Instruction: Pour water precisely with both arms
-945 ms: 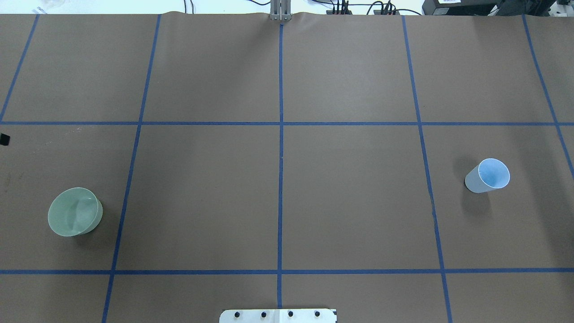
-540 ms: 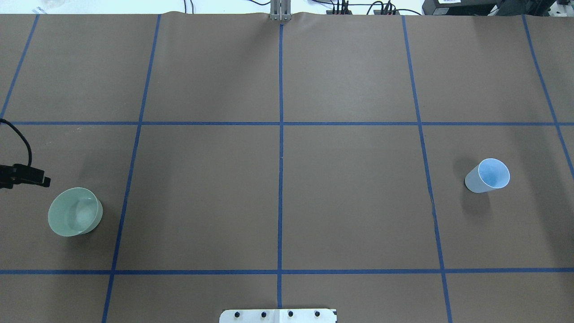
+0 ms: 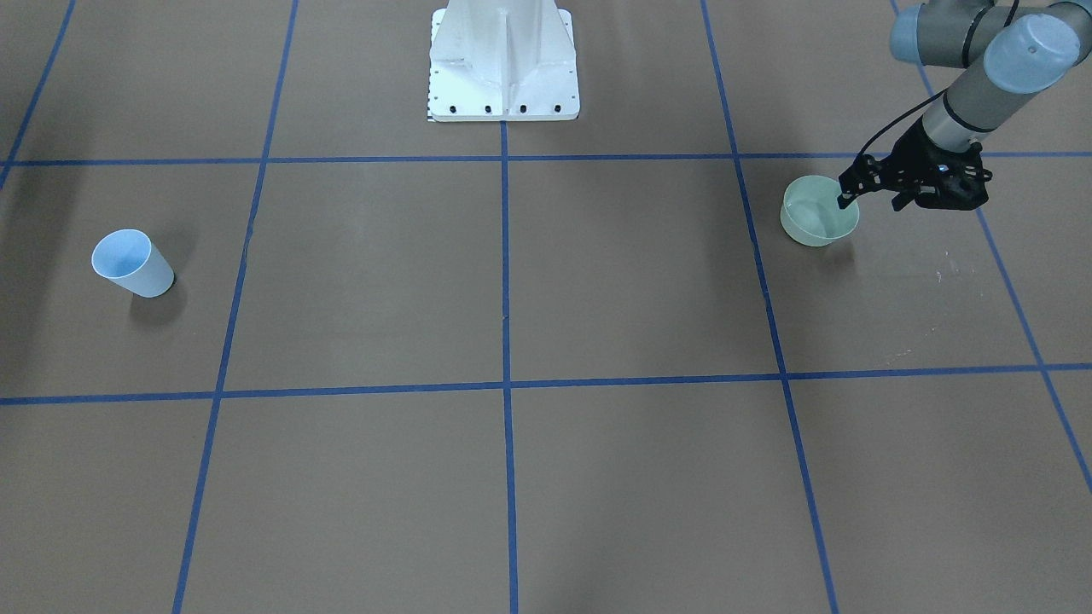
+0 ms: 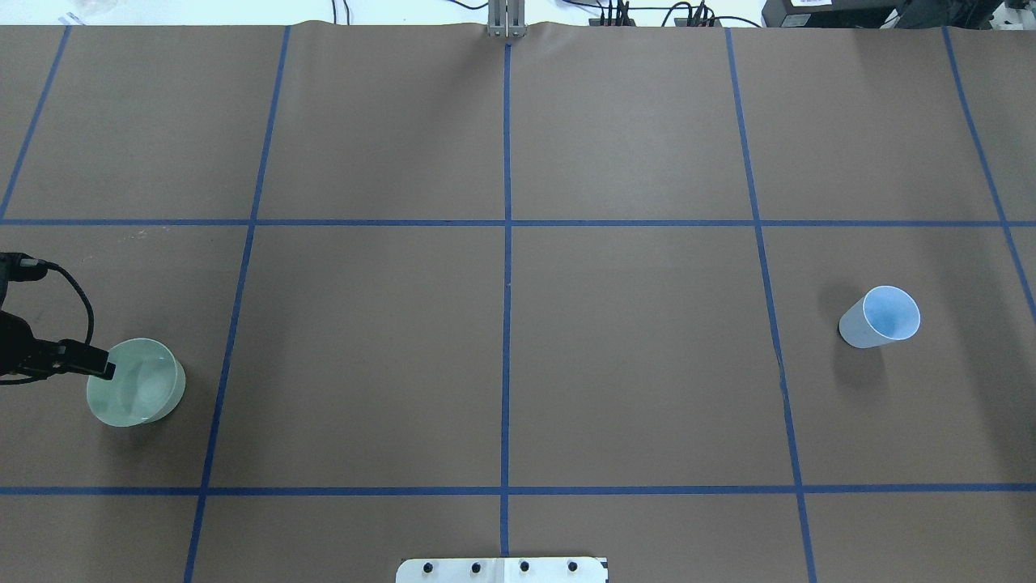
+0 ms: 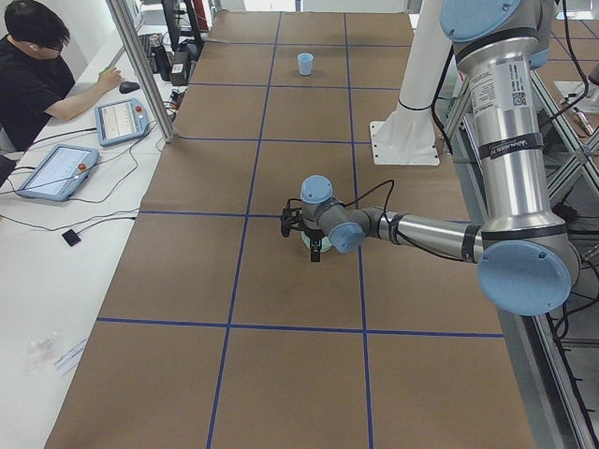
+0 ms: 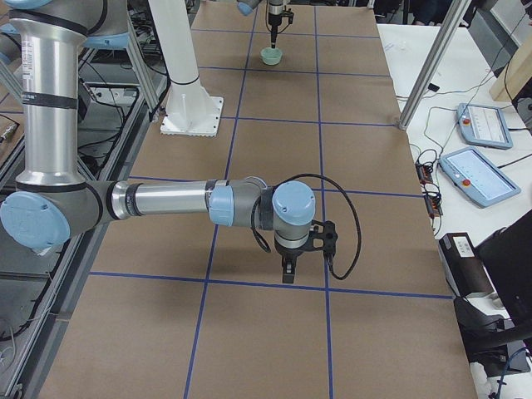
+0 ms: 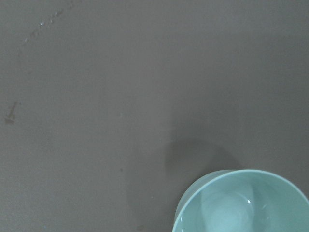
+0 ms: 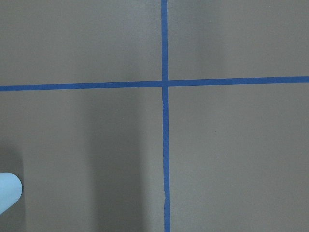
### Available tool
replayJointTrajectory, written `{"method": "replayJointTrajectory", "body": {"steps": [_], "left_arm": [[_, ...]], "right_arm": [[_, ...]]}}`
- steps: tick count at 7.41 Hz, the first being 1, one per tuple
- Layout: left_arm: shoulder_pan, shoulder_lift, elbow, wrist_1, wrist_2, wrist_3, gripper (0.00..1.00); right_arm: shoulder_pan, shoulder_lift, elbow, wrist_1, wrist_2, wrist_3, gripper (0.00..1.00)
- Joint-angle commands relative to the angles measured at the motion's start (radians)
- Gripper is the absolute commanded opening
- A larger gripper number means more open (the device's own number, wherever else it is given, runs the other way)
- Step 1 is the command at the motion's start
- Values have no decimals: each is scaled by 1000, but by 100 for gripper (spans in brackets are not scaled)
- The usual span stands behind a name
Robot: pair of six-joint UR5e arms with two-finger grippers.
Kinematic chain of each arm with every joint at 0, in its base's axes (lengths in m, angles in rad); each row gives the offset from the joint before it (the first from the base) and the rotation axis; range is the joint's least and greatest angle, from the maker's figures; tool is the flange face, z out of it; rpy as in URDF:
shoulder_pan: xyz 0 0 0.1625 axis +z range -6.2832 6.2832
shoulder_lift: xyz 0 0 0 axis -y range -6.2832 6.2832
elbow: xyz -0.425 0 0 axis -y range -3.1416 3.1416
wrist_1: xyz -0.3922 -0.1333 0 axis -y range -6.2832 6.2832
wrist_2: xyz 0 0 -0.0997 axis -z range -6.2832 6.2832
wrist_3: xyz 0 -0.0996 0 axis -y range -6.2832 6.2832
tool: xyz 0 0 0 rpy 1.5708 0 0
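Observation:
A pale green bowl stands at the table's left; it also shows in the front view and the left wrist view. No water shows inside it. My left gripper is open, with one fingertip over the bowl's rim and the other outside it. A pale blue cup stands upright at the right, with its base at the lower left edge of the right wrist view. My right gripper hangs above the table, open.
The white pedestal base stands at the robot's side of the table. Blue tape lines divide the brown table cover into squares. An operator sits by a side bench with touch pendants.
My left gripper has come in from the overhead view's left edge and moved toward the robot's side, to the green bowl's rim. The blue cup has not moved.

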Motion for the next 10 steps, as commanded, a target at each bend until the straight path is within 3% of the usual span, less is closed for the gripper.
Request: {"method": "replayJointTrajectory", "body": {"steps": [1,2,5,6,8,9,10], "left_arm": [[28,-1,15,-1,1,-1,98],[34,-3,18,-1,1,-4,84],[56,-13,27,3,2,-44,10],[56,-22,29,11,4,-44,0],[48,-27,4,14,-16,-47,0],[33,-18,-37,28,-92,-47,0],[-62,-27,-106,154,-170,-43,0]], "right_arm": [[0,0,0,0,0,0,99],[0,0,0,1,0,0,99],[0,1,0,1,-12,0,99],[0,0,0,1,-12,0,99],[0,1,4,1,-12,2,99],[0,3,7,1,-14,2,99],[2,3,9,1,-12,2,99]]}}
